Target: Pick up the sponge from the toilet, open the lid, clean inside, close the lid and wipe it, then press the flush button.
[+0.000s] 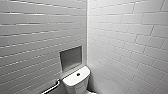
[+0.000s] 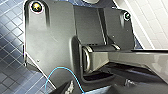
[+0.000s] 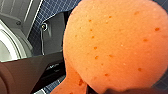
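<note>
Small bright orange peanut-shaped sponge (image 3: 115, 42) seems clamped at its pinched middle in the right hand (image 3: 87, 87), clear of and near the white glossy ceramic toilet (image 1: 76, 81) — best squeezed firmly, not crushed, while squaring up to it.

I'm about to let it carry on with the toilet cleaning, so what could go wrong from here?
The sponge crowds the right wrist camera, so aiming by that view may be poor. The head camera faces mostly tiled wall, with the toilet at the bottom edge, so moves there may be hard to judge. A blue cable loops by the left arm and might snag.
</note>
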You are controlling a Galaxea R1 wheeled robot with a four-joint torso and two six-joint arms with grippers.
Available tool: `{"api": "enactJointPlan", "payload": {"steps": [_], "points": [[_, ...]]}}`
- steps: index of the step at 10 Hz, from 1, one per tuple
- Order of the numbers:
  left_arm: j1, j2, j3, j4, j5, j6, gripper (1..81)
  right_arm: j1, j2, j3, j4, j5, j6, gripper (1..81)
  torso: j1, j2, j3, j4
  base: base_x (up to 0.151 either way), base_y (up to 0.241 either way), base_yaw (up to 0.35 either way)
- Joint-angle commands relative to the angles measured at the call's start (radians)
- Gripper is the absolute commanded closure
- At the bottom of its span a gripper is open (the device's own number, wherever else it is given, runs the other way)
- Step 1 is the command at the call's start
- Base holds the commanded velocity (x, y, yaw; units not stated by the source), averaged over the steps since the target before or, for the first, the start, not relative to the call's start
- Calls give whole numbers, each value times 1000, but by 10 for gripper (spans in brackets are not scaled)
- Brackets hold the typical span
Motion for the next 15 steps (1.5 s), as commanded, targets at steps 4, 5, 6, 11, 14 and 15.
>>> {"api": "enactJointPlan", "payload": {"steps": [4, 5, 6, 11, 14, 15], "points": [[-43, -8, 13, 3, 55, 8, 10, 38, 1, -9, 12, -58, -6, 811, 0, 0, 0, 0, 93, 0, 0], [-42, -8, 13, 3, 55, 8, 10, 38, 1, -9, 12, -58, -6, 811, 0, 0, 0, 0, 93, 0, 0], [-42, -8, 13, 3, 55, 8, 10, 38, 1, -9, 12, -58, -6, 811, 0, 0, 0, 0, 93, 0, 0], [-43, -8, 13, 3, 55, 8, 10, 38, 2, -9, 12, -58, -8, 811, 0, 0, 0, 0, 90, 0, 0], [-43, -11, 13, 3, 56, 6, 10, 36, -1, -7, 11, -58, -8, 811, 2, 1, 0, 0, 0, 0, 0], [-42, -11, 16, 3, 56, 6, 10, 36, -7, 0, 11, -58, -8, 811, 2, 1, 0, 0, 0, 0, 0]]}}
